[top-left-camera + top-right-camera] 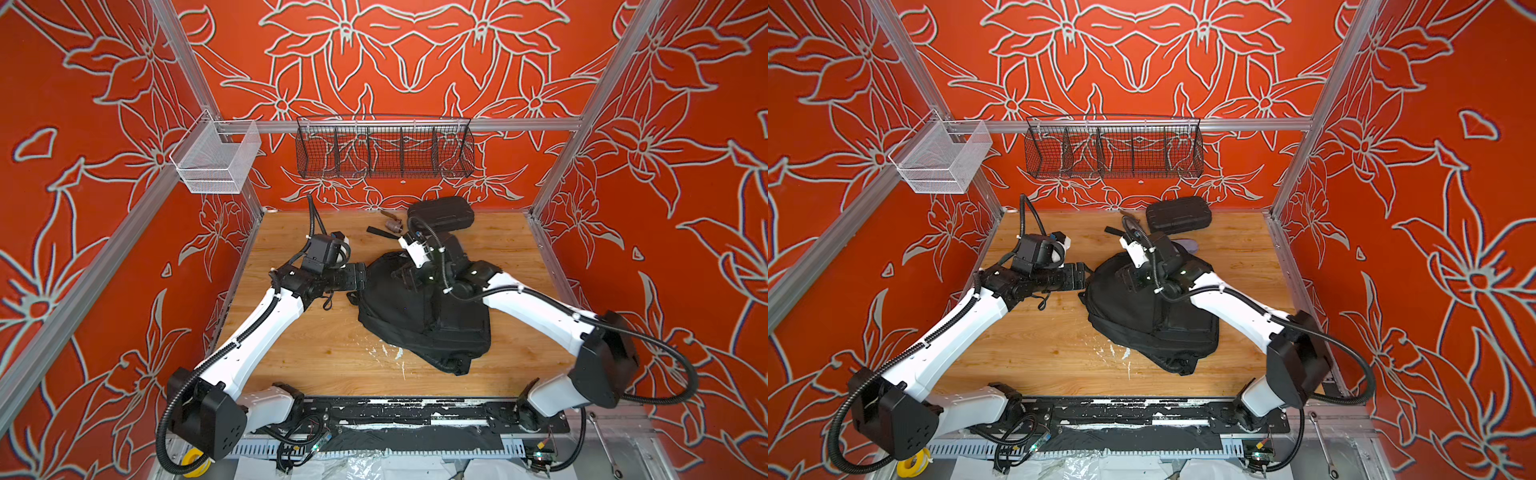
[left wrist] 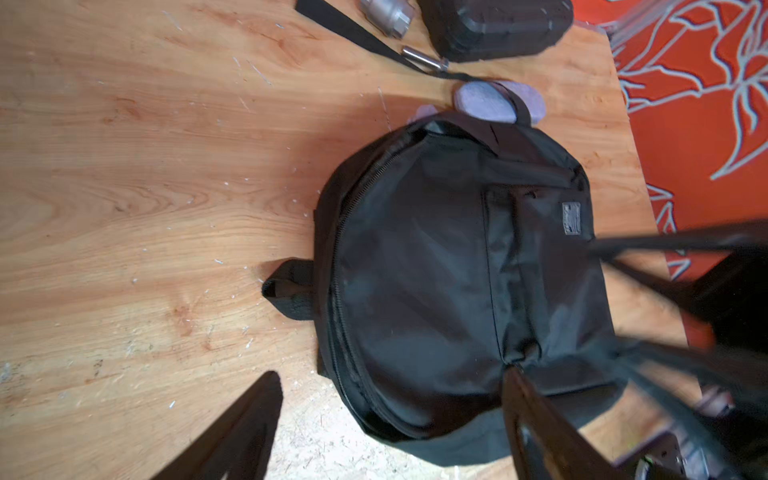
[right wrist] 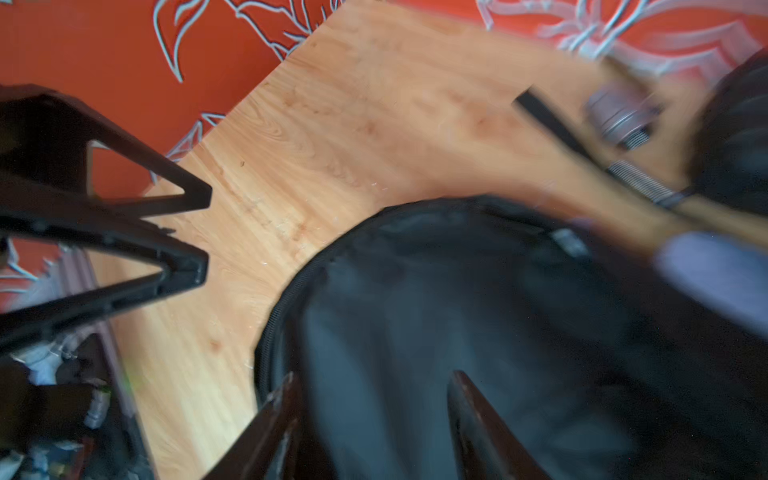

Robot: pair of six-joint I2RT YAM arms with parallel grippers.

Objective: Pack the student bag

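The student bag [image 1: 415, 324] lies flat, front up, right of the middle of the scratched light-wood worktop [image 1: 311, 353]. It is soft black woven fabric, slack and creased, and rounded at one end. A toothed zip [image 2: 336, 291] curves round its rim. The flat front pocket [image 2: 540, 282] carries a small grey rectangular label [image 2: 571, 216], and a webbing handle loop [image 2: 286, 289] sticks out toward the left arm.

The left claw [image 1: 357, 276] sits just beside the rounded end, jaws spread wide and empty. The right claw [image 3: 374, 376] hangs over the fabric with its jaws parted, gripping nothing; blur hides whether its tips touch the cloth.

Behind the bag are a hard ribbed black case [image 1: 440, 214], a flat black strap [image 1: 380, 232] and a dull metal cylinder [image 1: 392, 225]. A soft lilac-grey piece [image 2: 486, 102] touches the bag's edge.
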